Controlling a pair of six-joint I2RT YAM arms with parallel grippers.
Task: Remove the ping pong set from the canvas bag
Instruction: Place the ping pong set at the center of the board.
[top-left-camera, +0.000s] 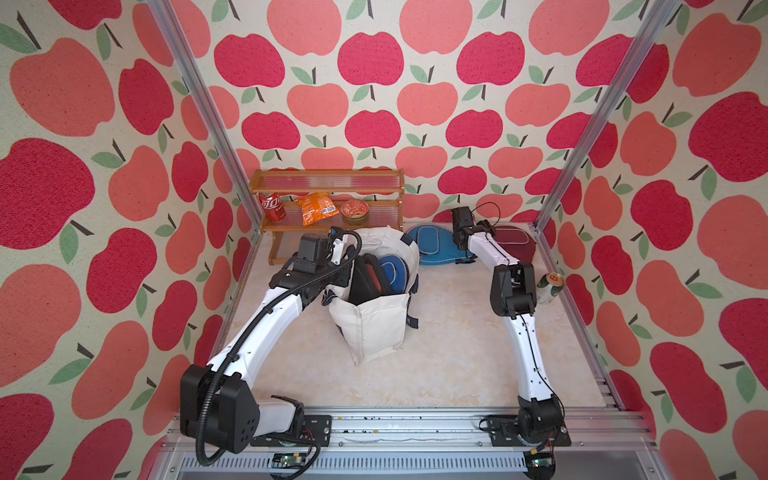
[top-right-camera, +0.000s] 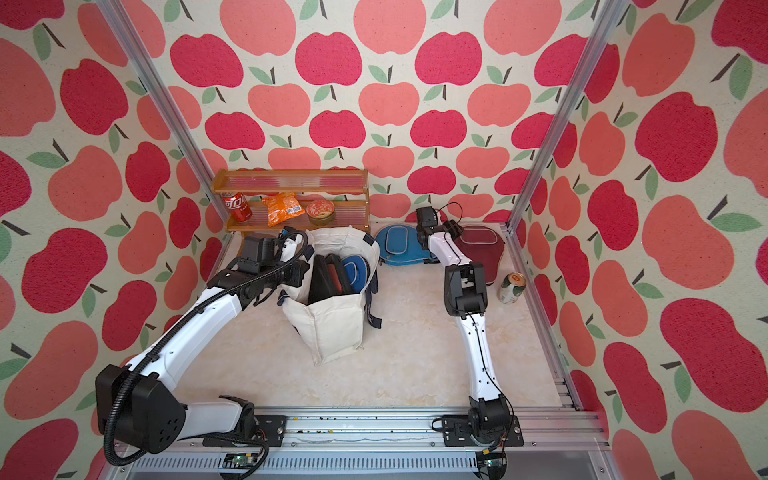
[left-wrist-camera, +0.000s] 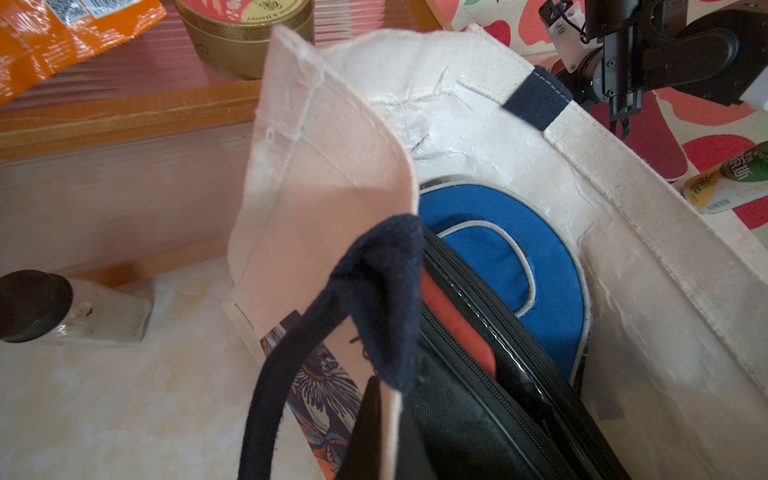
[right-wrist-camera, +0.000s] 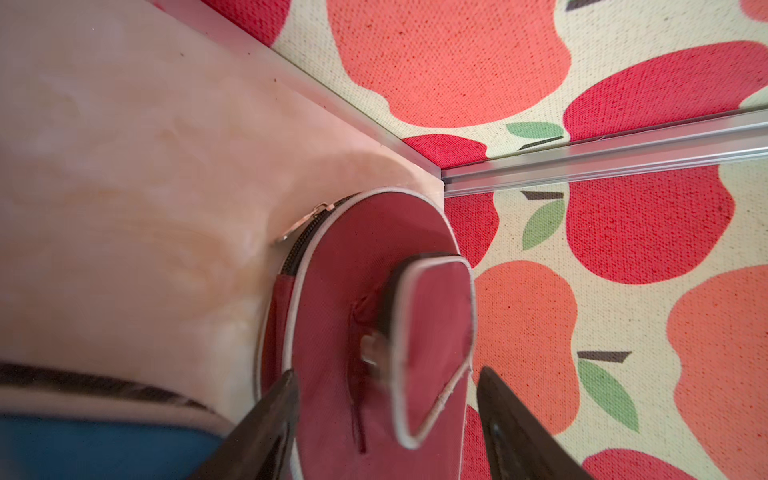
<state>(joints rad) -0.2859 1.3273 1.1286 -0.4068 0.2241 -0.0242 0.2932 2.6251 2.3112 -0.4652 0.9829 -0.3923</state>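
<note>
The cream canvas bag (top-left-camera: 374, 328) (top-right-camera: 328, 328) stands open mid-table. Inside it a blue paddle case (top-left-camera: 390, 268) (left-wrist-camera: 498, 232) leans beside a black zip case (top-left-camera: 365, 278) (left-wrist-camera: 465, 399) with a red paddle (left-wrist-camera: 453, 316) showing. My left gripper (top-left-camera: 343, 270) (left-wrist-camera: 388, 407) is shut on the bag's left wall near the navy handle. Another blue case (top-left-camera: 432, 245) and a dark red case (top-left-camera: 513, 241) (right-wrist-camera: 345, 257) lie at the back right. My right gripper (top-left-camera: 486, 229) (right-wrist-camera: 386, 372) hovers open over the dark red case, fingers either side of it.
A wooden shelf (top-left-camera: 328, 183) at the back left holds a red cola can (top-left-camera: 272, 205), an orange snack bag (top-left-camera: 316, 208) and a round tin (top-left-camera: 355, 210). A green-and-white can (top-left-camera: 549, 286) stands by the right frame rail. A dark-capped bottle (left-wrist-camera: 62, 311) is in front of the shelf.
</note>
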